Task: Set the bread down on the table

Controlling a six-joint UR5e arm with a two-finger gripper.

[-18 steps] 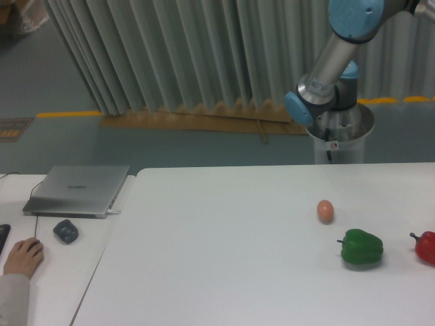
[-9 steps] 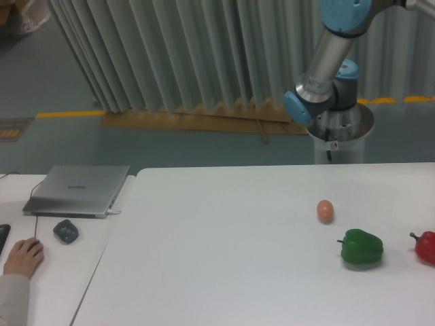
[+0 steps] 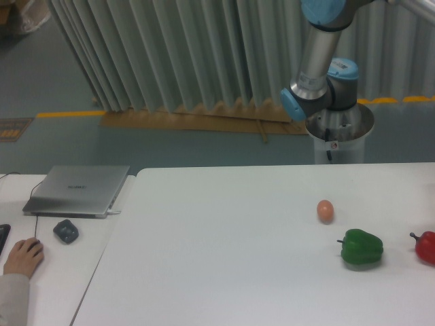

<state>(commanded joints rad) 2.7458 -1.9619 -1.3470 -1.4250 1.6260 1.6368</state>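
The large white table [image 3: 224, 251] fills the lower right of the view. The bread is out of view. My gripper is out of view too; only the arm's grey link and blue-capped joints [image 3: 314, 61] show at the top right, behind the table's far edge. A small orange-brown egg [image 3: 325, 210] lies on the table at the right.
A green pepper [image 3: 361, 247] and a red pepper [image 3: 425, 247] lie at the table's right edge. The arm's base [image 3: 338, 136] stands behind the table. A narrower desk on the left holds a laptop [image 3: 77, 190], a mouse [image 3: 65, 231] and a person's hand [image 3: 22, 257].
The arm's upper link and its top joint have swung to the left and stand more upright. The things on the table have not moved.
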